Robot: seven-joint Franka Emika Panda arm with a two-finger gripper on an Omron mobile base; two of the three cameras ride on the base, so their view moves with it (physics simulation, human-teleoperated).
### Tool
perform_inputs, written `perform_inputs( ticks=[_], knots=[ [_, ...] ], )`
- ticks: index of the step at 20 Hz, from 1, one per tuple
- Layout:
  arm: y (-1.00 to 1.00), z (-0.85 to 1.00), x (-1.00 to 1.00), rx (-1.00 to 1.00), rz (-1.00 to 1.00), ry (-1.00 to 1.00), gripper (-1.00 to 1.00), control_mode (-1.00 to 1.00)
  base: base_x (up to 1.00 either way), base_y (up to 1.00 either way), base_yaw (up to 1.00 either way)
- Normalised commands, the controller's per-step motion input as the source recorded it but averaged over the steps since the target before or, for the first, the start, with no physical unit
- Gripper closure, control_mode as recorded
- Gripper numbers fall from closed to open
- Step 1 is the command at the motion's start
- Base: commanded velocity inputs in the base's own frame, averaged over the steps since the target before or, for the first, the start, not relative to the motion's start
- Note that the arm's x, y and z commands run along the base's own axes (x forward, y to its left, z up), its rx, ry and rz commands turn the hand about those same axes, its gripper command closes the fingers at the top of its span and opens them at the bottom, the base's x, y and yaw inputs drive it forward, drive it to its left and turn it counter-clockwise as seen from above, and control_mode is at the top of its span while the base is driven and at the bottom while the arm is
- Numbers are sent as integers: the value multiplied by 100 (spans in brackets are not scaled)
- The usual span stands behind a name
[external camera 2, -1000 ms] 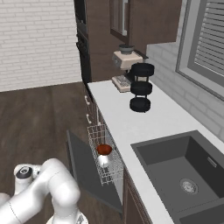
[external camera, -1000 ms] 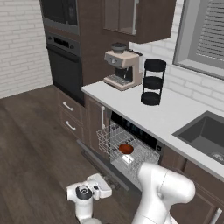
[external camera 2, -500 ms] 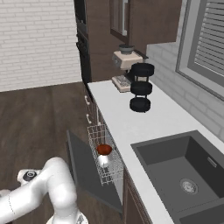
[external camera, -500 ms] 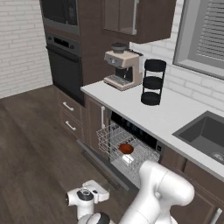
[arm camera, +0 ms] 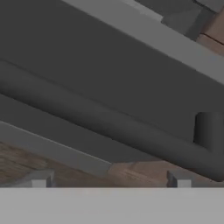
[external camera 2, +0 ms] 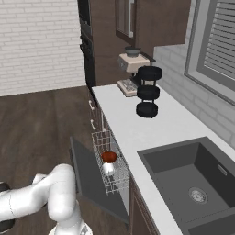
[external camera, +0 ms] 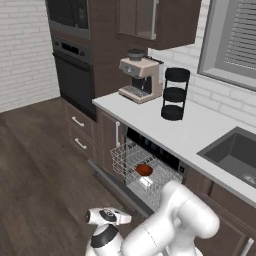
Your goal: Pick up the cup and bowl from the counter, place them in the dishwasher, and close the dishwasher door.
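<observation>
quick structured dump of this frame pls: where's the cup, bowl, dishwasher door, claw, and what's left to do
bowl: dark red-brown, in the pulled-out white wire rack
cup: white, in the same rack, beside the bowl
dishwasher door: open, dropped down
claw: open, low near the floor, facing the door's dark bar handle, not touching it
counter: holds coffee machine and black three-tier stand
remaining: close the door
</observation>
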Motion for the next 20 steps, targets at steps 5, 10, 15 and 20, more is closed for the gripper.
perform_inputs(
  ticks=[5,10,15,20],
  knots=[
    [-35,-98,42,-27,-22,-16,-100,-100,0,0,0],
    [-49,-38,5,-47,-22,-52,-100,-100,0,0,0],
    [-64,-1,52,-58,-18,-50,-100,-100,0,0,0],
    [-99,24,100,-41,-11,-9,-100,-100,0,0,0]
  ],
)
